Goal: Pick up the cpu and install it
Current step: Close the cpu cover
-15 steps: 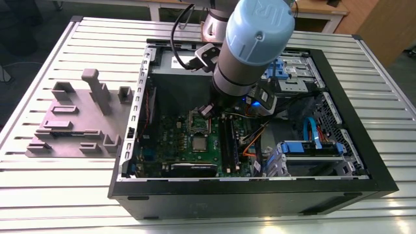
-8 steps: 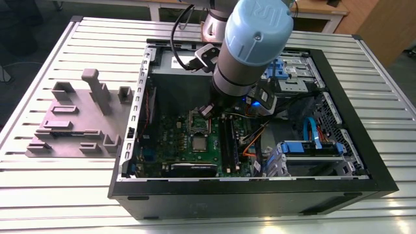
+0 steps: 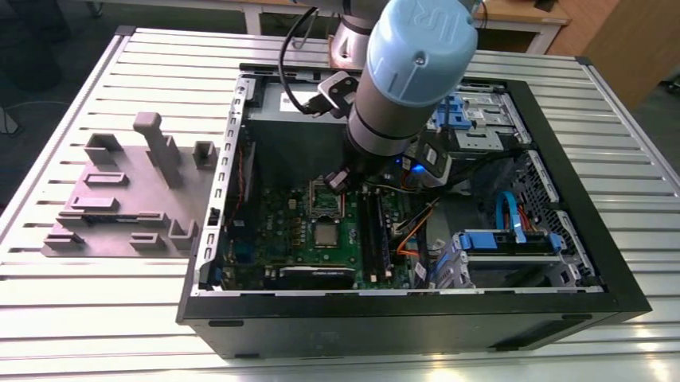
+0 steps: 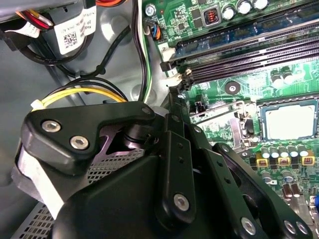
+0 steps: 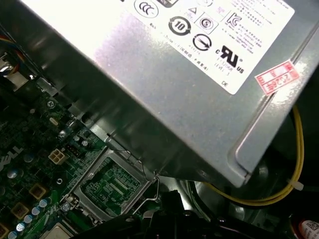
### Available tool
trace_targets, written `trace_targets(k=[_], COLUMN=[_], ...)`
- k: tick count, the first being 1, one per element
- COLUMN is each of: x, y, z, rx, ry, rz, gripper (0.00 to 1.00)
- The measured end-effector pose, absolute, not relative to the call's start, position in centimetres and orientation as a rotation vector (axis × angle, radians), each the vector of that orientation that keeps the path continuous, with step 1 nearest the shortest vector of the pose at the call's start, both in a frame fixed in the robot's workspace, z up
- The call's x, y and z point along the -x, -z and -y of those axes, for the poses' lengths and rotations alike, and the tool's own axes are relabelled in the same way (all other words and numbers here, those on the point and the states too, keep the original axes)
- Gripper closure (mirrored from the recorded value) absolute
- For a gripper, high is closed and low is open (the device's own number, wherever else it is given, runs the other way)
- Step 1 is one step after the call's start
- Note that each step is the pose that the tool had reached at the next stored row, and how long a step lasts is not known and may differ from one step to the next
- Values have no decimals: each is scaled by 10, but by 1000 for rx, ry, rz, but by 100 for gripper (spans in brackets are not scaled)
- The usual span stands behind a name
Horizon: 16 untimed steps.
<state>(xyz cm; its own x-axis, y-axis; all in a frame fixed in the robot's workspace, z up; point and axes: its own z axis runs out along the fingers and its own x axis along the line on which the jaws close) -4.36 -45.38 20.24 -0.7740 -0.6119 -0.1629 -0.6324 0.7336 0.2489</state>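
Observation:
The cpu (image 3: 323, 233) is a small silver square lying flat on the green motherboard (image 3: 279, 231) inside the open computer case. In the second wrist view the cpu (image 4: 290, 121) sits in its socket, with the hinged metal frame (image 4: 234, 119) swung open beside it. The same open frame (image 5: 110, 184) stands raised over the board in the first wrist view. My gripper (image 3: 342, 181) hangs inside the case just above the frame, a short way from the cpu and not touching it. Its black linkages (image 4: 174, 99) show nothing held.
The large grey power supply box with a white label (image 5: 199, 59) stands close beside the gripper. Memory slots (image 4: 249, 50), yellow cables (image 4: 79, 94) and blue drive bays (image 3: 510, 239) crowd the case. A grey fixture plate (image 3: 127, 199) lies on the table at the exterior view's left.

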Motion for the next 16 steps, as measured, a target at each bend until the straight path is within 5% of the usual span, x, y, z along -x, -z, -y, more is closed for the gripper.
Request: trace_targets(k=[16], x=[44], y=[-200], z=[454], rx=[1104], ry=[-467], rz=[-2829], gripper=[89])
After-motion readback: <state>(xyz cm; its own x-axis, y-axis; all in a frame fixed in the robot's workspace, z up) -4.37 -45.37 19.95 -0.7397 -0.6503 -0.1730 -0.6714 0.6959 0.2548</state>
